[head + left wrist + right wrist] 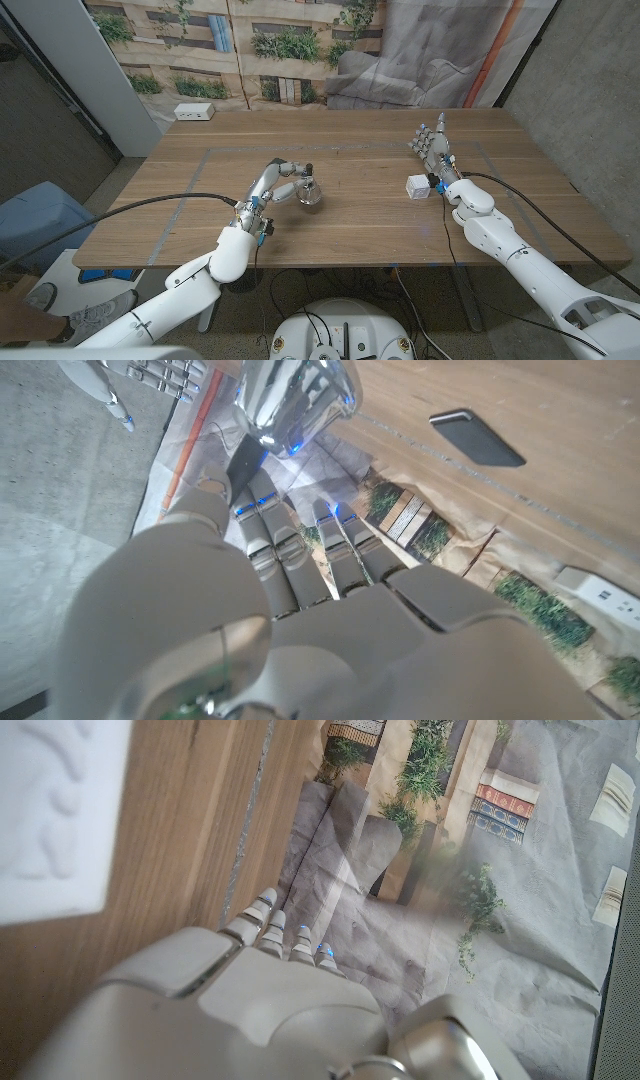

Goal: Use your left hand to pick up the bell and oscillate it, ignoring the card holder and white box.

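Note:
The silver bell (pixel 312 195) is near the table's middle, and my left hand (pixel 272 186) grips its dark handle from the side with curled fingers. The left wrist view shows the shiny bell body (pixel 292 400) just past my fingers (pixel 290 550); the black handle runs down between thumb and fingers. I cannot tell whether the bell touches the wood. The white box (pixel 418 186) lies to the right, close to my right hand (pixel 432 150), which stands upright with fingers apart and holds nothing. The dark card holder (pixel 478 438) lies on the table beyond the bell.
A white power strip (pixel 195 112) sits at the table's far left corner. A backdrop printed with plants and a grey cloth hang behind the wooden table (pixel 360 230). A black cable runs along each arm. In the right wrist view the white box (pixel 50 810) is close beside my hand.

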